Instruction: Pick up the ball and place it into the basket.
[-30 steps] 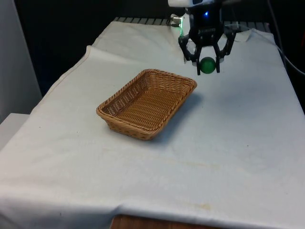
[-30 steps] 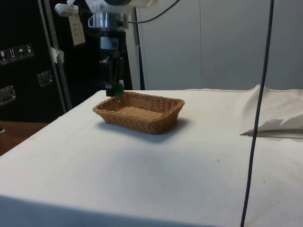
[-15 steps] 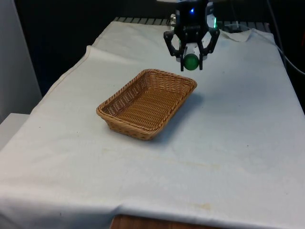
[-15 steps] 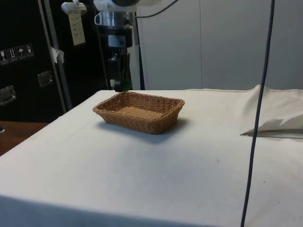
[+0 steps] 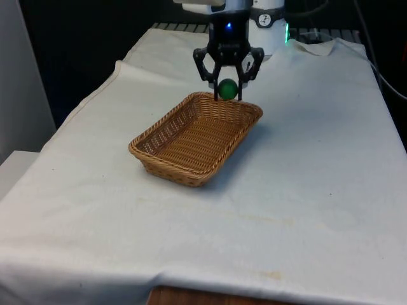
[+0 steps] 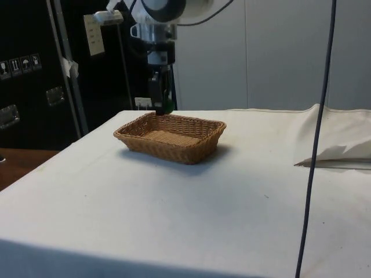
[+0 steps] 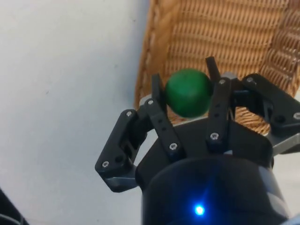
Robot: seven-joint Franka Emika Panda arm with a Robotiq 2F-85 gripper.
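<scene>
One wicker basket [image 5: 196,138] is seen on the white tablecloth [image 5: 305,190], left of centre in the front view. One green ball [image 5: 227,88] is held above the basket's far rim, clamped between the two fingers of the single black gripper [image 5: 227,91]. In the wrist view, the ball [image 7: 188,92] is pinched over the basket's edge [image 7: 154,42].

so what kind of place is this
Probably a robotics lab or test bench: a table under a white cloth, dark equipment cabinets behind, and a claw holding a green ball over a basket.
</scene>
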